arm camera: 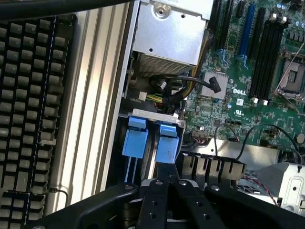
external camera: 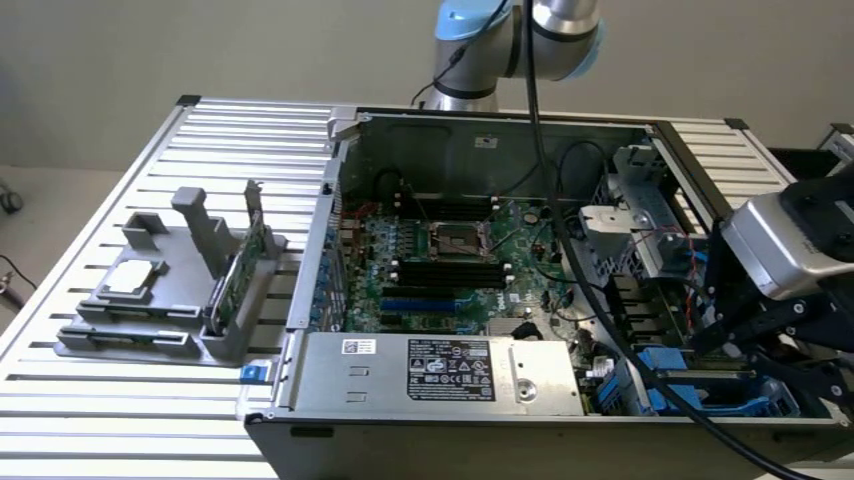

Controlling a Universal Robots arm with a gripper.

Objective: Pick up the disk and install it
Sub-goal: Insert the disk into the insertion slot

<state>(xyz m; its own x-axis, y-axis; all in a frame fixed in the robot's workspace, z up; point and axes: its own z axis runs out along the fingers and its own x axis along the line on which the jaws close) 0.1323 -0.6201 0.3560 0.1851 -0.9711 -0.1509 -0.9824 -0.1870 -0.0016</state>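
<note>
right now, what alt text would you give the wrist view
The black pincer, shut, points at two blue plastic tabs standing side by side in a corner bay of the open computer case. Beyond them lie a silver metal power supply box and the green motherboard; a ridged aluminium table runs alongside.

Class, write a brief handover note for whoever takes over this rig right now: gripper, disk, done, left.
Gripper: shut, holding nothing, tips at the end of one blue rail.
Disk: in the drive bay of the open computer case, blue rails showing.
Done: disk is in the bay.
Left: cannot tell whether it is fully seated; check that.
</note>
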